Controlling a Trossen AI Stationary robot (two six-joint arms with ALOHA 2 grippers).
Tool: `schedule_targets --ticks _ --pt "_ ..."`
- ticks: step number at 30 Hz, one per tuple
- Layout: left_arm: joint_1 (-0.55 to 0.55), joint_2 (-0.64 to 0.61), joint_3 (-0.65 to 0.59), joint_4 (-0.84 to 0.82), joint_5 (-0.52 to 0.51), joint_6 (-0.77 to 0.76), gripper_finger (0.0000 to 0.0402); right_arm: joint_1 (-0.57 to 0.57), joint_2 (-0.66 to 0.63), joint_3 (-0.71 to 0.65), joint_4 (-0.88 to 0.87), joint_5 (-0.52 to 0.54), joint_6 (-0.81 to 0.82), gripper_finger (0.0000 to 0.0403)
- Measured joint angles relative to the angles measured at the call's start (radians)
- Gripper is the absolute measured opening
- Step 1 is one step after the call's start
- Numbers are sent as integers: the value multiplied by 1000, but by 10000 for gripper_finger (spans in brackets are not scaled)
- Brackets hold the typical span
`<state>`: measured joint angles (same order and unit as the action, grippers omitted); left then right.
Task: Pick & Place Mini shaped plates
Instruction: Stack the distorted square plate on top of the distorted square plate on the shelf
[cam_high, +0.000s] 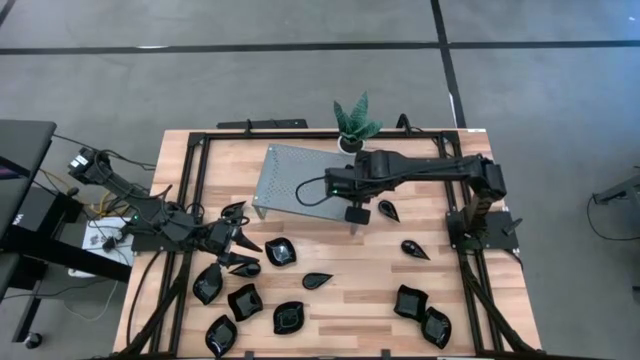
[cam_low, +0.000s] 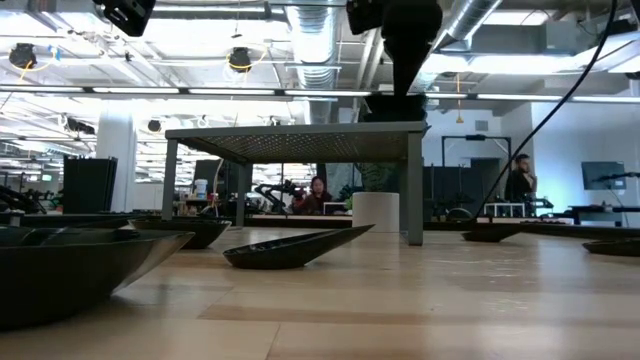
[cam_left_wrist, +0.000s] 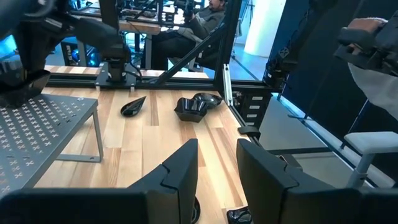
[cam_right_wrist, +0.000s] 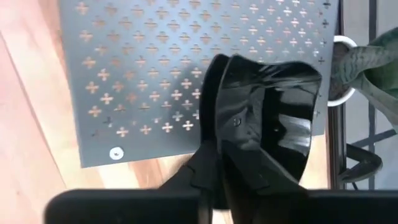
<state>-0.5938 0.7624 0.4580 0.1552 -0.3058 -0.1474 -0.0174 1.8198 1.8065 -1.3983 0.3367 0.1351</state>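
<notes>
The right tool pinches a glossy black plate by its rim — over the perforated stand.

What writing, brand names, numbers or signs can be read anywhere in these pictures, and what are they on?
No text is readable in any view.
The grey perforated stand carries only cross-shaped cut-outs, a pattern rather than writing.
The black dish at the right gripper is plain and glossy, with no label showing.
The screens in the room behind the table are too far off to read.
The left gripper shows no marking.
</notes>
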Motion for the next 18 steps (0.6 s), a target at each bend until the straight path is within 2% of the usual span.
schedule_targets --ticks 8,18 --pt "0 0 0 0 0 0 113 -38 38 1 -4 -16 35 75" --pt "0 0 0 1 0 0 113 -34 84 0 17 -26 -68 71"
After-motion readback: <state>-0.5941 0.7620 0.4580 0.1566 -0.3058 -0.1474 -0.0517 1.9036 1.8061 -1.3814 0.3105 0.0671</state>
